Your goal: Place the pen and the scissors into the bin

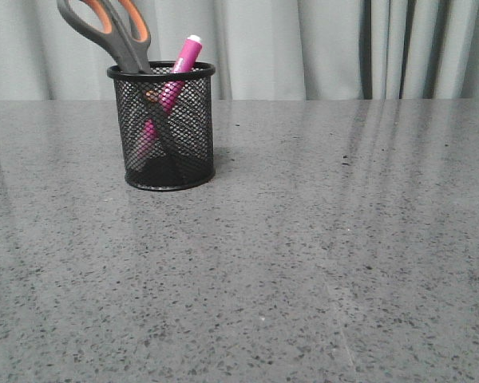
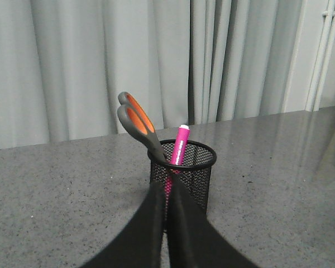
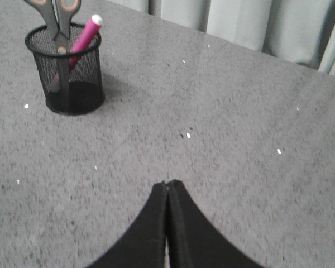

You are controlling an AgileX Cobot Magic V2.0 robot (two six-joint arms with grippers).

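Pink pen (image 1: 174,80) and scissors (image 1: 116,32) already stand inside the bin (image 1: 169,128), both claws pressed together, nothing left.

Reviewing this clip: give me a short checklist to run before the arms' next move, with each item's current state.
1. Pen inside the bin: ok, leaning, tip above the rim.
2. Scissors in the bin: ok, blades down, handles sticking out.
3. Bin upright on the table: ok.
4. Left gripper empty: ok, fingers closed together, holding nothing.
5. Right gripper empty: ok, closed, away from the bin.
6. Left gripper clear of the bin: cannot tell; they overlap in its wrist view.
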